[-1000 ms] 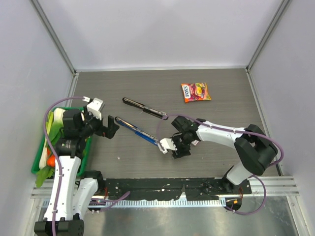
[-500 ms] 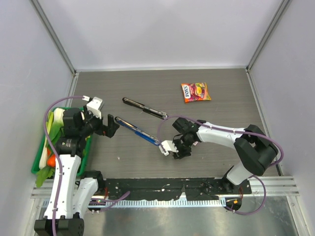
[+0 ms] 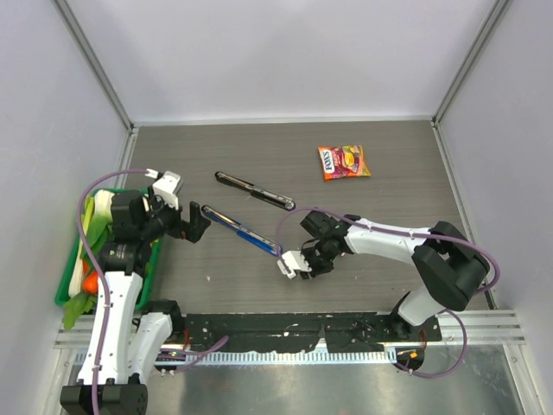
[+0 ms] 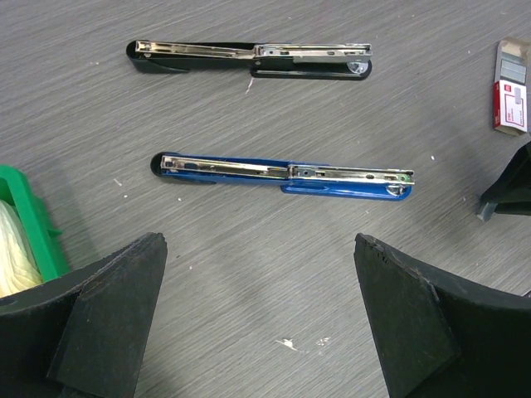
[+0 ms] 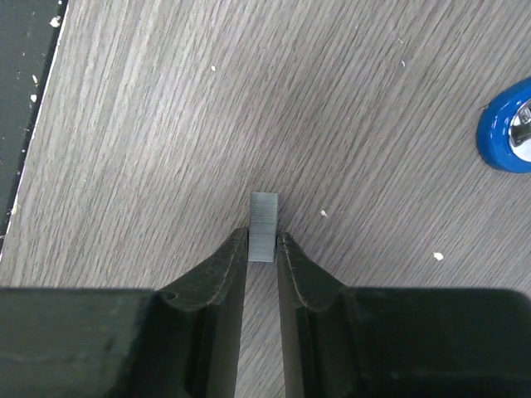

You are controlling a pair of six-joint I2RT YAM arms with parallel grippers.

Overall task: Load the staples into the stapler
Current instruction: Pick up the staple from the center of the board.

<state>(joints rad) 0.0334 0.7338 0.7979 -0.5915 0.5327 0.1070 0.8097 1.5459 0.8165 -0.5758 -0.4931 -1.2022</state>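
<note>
Pinching staples (image 5: 264, 217) in right gripper (image 5: 263, 242), with left gripper (image 4: 259, 253) spread and empty; not yet loaded into stapler (image 4: 249, 58), lying opened flat.

Your left pincer (image 4: 257, 245): spread wide, left of the blue stapler (image 4: 282, 172).
Your right pincer (image 5: 263, 240): pinching staples (image 5: 263, 214) by its other end.

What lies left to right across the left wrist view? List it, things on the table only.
green basket → black stapler → white-and-red staple box. The blue stapler spans much the same stretch as the black one, so it is left out.
</note>
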